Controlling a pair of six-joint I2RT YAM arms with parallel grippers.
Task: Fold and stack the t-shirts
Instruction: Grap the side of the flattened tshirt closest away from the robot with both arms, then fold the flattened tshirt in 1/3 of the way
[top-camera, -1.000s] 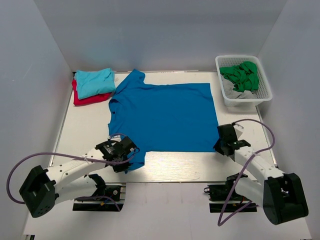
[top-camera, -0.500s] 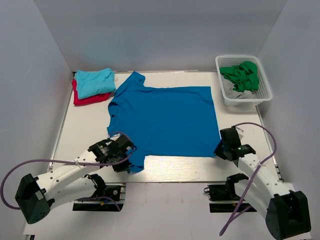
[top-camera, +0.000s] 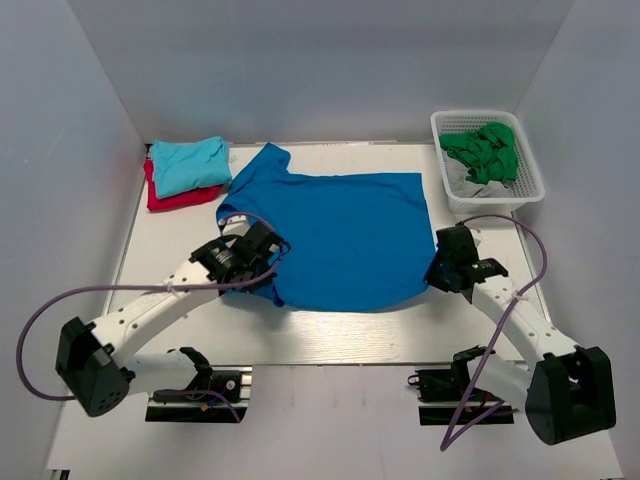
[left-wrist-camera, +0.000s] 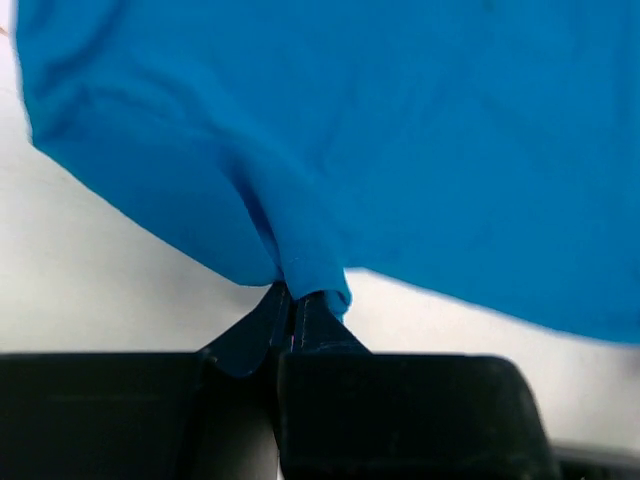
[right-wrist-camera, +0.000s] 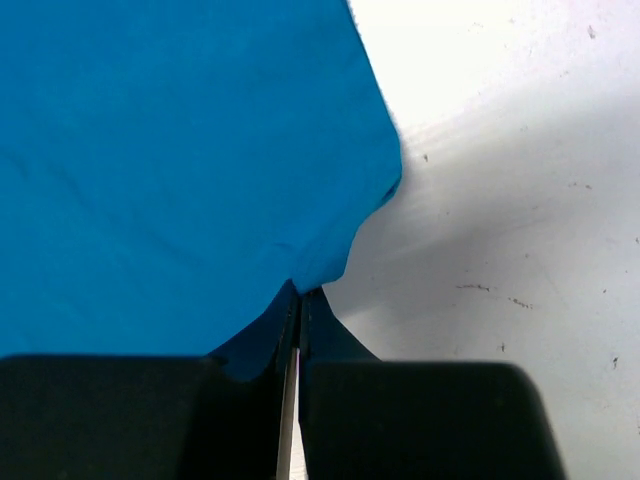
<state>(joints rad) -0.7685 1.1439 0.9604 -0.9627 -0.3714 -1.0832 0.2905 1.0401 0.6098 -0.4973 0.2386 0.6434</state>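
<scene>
The royal-blue t-shirt (top-camera: 340, 235) lies spread across the middle of the table, with its near edge lifted and bowed. My left gripper (top-camera: 266, 270) is shut on a bunched fold of its near-left part (left-wrist-camera: 305, 270). My right gripper (top-camera: 436, 272) is shut on its near-right corner (right-wrist-camera: 330, 255). In both wrist views the jaws stand pressed together, with blue cloth pinched at the tips. A folded turquoise t-shirt (top-camera: 188, 163) lies on a folded red t-shirt (top-camera: 175, 197) at the far left corner.
A white mesh basket (top-camera: 520, 195) at the far right holds a green cloth (top-camera: 482, 150) over a grey one. Bare white table (top-camera: 340, 335) shows between the shirt and the near edge. Grey walls close in the sides and back.
Both grippers have moved away from the near edge toward the far side, carrying the blue shirt's near edge with them. That edge has come off the table and now curves outward.
</scene>
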